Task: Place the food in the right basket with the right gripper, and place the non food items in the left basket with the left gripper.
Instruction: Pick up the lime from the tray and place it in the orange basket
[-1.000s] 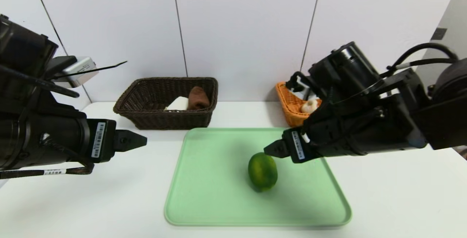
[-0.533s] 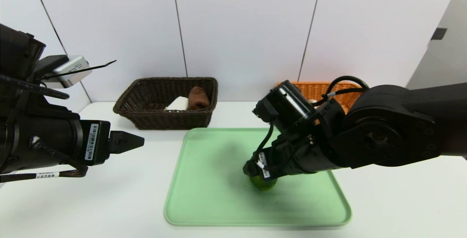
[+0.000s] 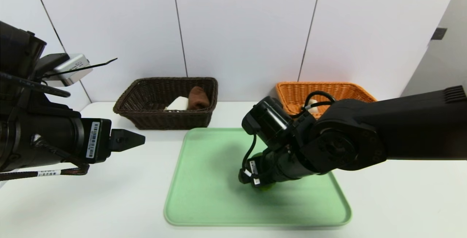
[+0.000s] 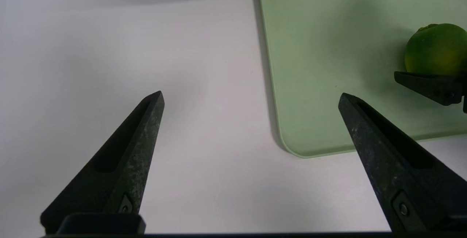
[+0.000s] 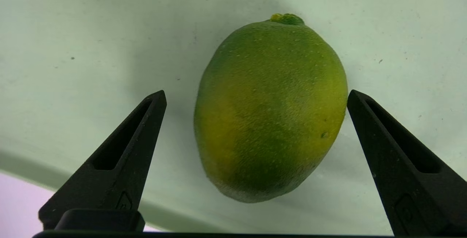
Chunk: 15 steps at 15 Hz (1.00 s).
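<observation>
With its jaws spread around the fruit, the right gripper (image 5: 257, 93) sits low over the green tray (image 3: 204, 205). Fruit (image 5: 270, 110): oval, green with yellow patches, small stem nub on one end. Lies on its side right of tray's middle; stem end points toward the tray's far edge, long axis roughly near-to-far. Left gripper (image 4: 251, 93) idle, jaws wide, beyond tray's left edge.

A white table (image 3: 109, 201) stands against a pale panelled wall. Directly on it lies a light green rectangular tray (image 3: 204, 201) with rounded corners. Behind the tray sit two woven baskets: a dark brown one (image 3: 168, 119) on the left, an orange one (image 3: 343, 88) on the right, partly hidden.
</observation>
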Each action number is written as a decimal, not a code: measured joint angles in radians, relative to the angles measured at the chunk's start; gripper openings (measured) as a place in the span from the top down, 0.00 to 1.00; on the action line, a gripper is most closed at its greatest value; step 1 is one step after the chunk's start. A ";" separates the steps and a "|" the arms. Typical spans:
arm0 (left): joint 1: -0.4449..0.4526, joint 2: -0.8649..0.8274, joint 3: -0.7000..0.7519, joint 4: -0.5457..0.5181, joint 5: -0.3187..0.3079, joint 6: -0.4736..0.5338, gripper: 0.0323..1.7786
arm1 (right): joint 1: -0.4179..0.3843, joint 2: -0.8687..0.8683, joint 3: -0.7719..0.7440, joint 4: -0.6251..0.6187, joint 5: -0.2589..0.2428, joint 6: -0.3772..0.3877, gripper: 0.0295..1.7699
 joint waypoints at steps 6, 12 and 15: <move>0.000 0.003 0.000 -0.006 0.000 0.000 0.05 | -0.003 -0.001 0.001 -0.006 -0.011 0.000 0.43; 0.001 0.001 -0.001 -0.006 0.003 0.000 0.05 | -0.038 -0.087 -0.033 -0.010 -0.048 -0.006 0.45; 0.001 0.000 -0.001 -0.006 0.003 -0.001 0.05 | -0.114 -0.139 -0.124 -0.010 -0.090 -0.016 0.45</move>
